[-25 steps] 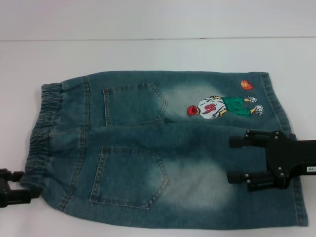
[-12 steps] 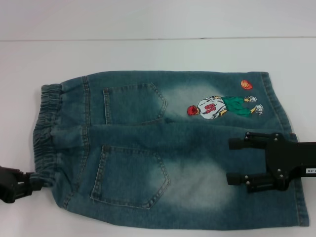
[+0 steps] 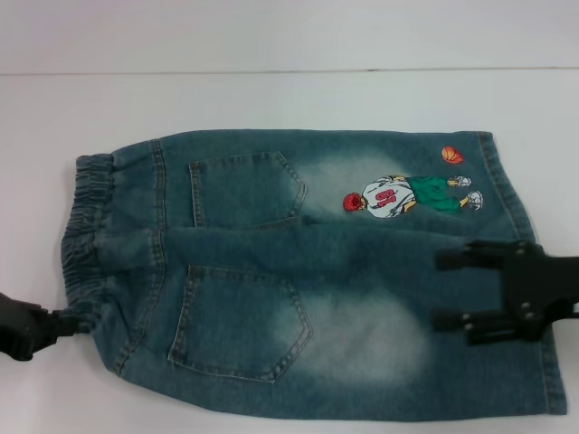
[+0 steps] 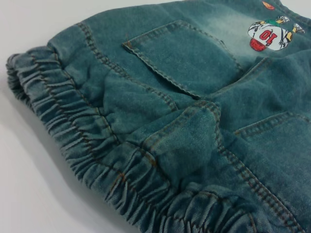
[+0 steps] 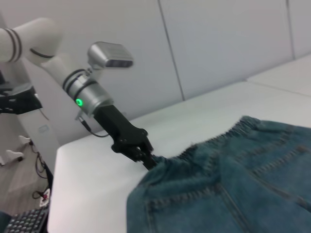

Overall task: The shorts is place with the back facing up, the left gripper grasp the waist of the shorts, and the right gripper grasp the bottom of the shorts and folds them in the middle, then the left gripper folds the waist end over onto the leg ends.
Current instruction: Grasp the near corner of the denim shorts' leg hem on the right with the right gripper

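Since a second ago the right hand (image 3: 448, 289), prongs apart, slid toward the hem, while the left hand (image 5: 149, 160) has clamped the shorts (image 3: 308, 271) at the waist, so folding can begin.

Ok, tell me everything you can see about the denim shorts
The denim shorts lie flat on the white table, back up: faded blue-green denim, two patch pockets, an elastic gathered waistband, and an embroidered basketball player near one leg hem. The left gripper pinches the near waistband corner, pulling it slightly. The right gripper hovers open over the leg end.
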Tool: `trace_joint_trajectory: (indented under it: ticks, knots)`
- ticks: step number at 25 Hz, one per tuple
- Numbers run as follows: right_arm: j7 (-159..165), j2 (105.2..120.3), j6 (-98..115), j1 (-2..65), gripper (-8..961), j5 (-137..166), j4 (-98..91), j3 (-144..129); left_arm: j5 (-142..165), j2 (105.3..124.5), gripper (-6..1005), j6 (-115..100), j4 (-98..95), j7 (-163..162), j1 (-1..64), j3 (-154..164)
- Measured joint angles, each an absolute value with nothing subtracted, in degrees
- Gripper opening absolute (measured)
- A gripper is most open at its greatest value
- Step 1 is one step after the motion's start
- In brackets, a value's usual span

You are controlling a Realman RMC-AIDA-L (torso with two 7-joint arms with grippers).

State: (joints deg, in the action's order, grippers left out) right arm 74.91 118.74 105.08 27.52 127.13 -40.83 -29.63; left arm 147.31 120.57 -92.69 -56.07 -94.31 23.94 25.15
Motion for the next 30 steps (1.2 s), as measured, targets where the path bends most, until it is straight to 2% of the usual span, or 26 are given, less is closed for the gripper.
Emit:
trace_joint_trajectory:
  ticks: [4, 11, 19, 23, 30]
  knots:
    - [84.88, 116.85, 105.79, 26.98, 861, 129.9, -46.72, -30.32, 147.56, 120.68, 74, -91.76, -55.91, -94.32, 24.01, 26.23]
    - [102.94, 115.65, 113.38, 29.41, 845, 142.46, -61.01, -34.45, 147.9, 120.66, 63, -88.46, -53.9, -93.87, 24.54, 28.69]
    - [119.66, 111.71, 113.99, 32.61, 833, 146.37, -60.45, -50.22, 148.16, 120.41, 59, -86.87, -53.02, -93.65, 25.16, 29.95]
    - [124.23, 111.26, 114.05, 33.71, 834, 148.3, -58.88, -54.49, 148.25, 120.41, 58, -86.47, -52.93, -93.14, 25.19, 29.96]
    - [128.73, 111.69, 114.08, 34.12, 870, 152.86, -58.02, -58.28, 148.21, 120.49, 57, -85.7, -52.63, -93.04, 24.97, 29.95]
